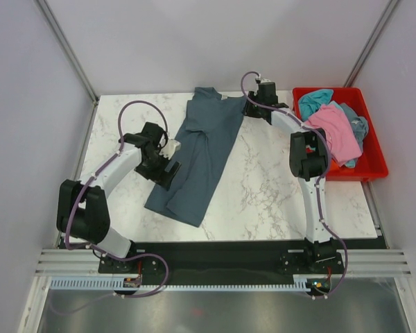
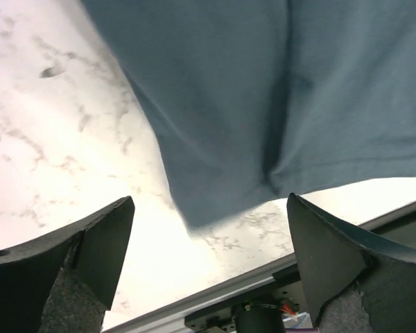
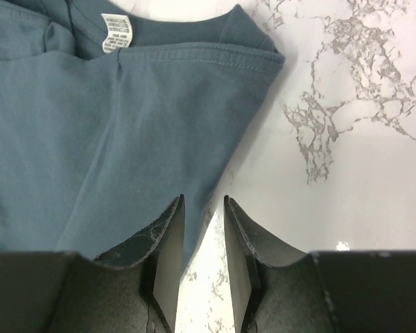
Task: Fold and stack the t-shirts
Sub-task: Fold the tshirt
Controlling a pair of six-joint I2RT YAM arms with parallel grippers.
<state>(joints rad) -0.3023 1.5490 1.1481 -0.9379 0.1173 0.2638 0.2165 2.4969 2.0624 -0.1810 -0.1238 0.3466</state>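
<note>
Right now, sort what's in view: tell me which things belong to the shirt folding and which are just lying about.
Part of the job:
slate-blue t-shirt
pink t-shirt
teal t-shirt

Just lying about:
red bin, holding the pink and teal shirts
marble table

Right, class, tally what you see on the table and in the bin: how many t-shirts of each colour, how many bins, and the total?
Slate-blue t-shirt: 1
Pink t-shirt: 1
Teal t-shirt: 1
Red bin: 1
Total: 4, not counting a duller blue cloth in the bin, which may be another shirt.
</note>
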